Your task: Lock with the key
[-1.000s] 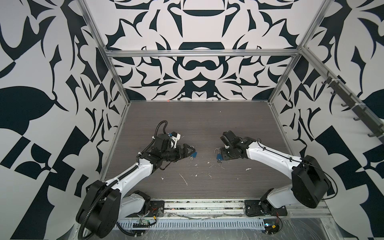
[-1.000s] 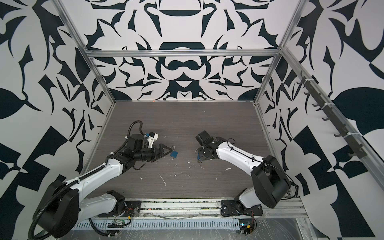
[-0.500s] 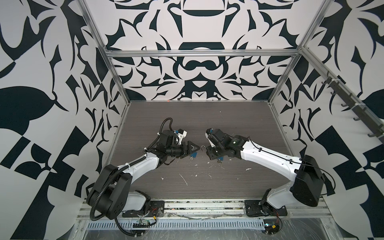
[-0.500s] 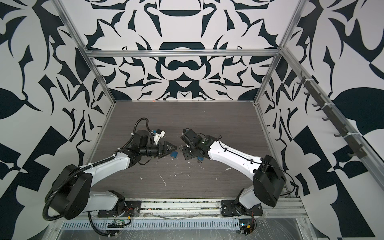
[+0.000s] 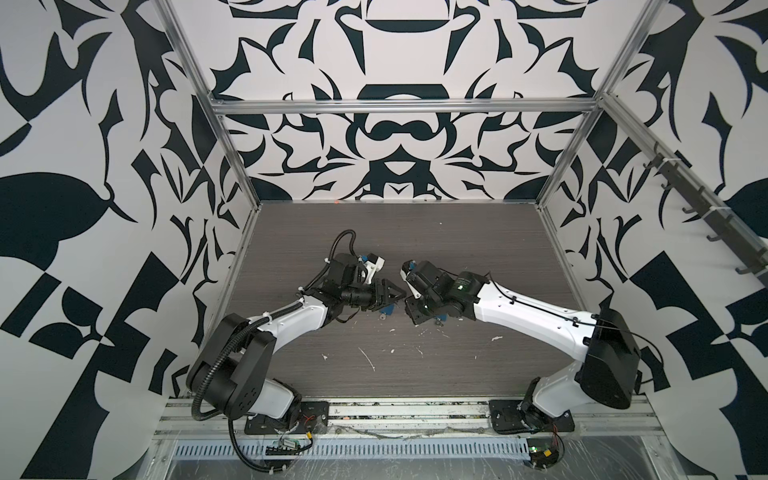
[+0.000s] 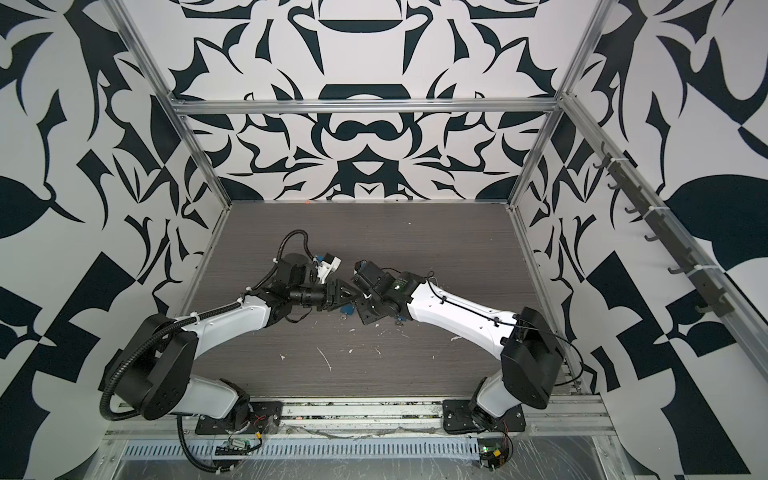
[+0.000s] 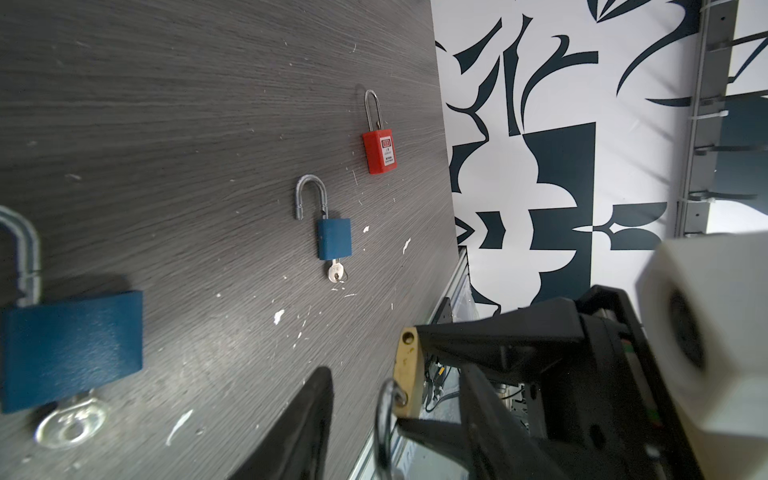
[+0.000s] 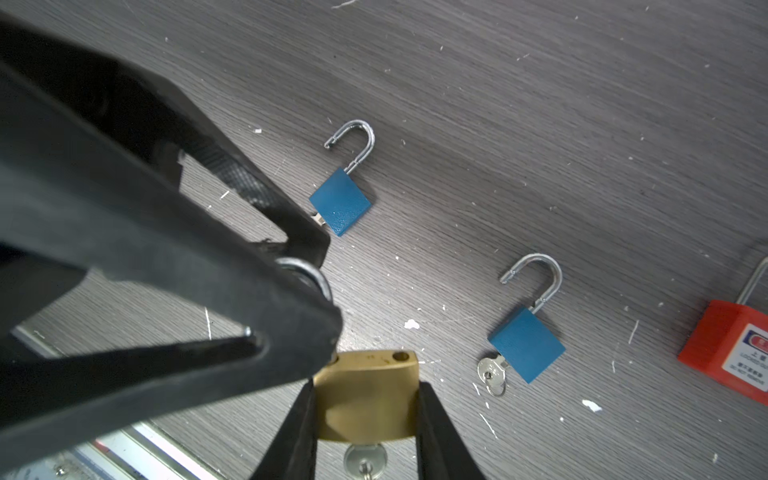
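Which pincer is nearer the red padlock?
Right, narrowly. The right pincer holds the brass padlock on the side toward the red padlock; the left pincer reaches it from the far side.

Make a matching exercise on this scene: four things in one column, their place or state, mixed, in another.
1. brass padlock
2. red padlock
3. blue padlock nearest the red one
4. left gripper

A. lies on the table, shackle swung open, key in it
B. jaws around the brass padlock's shackle
C. held in the right gripper
D. lies on the table, long narrow shackle

Pairs: 1-C, 2-D, 3-A, 4-B
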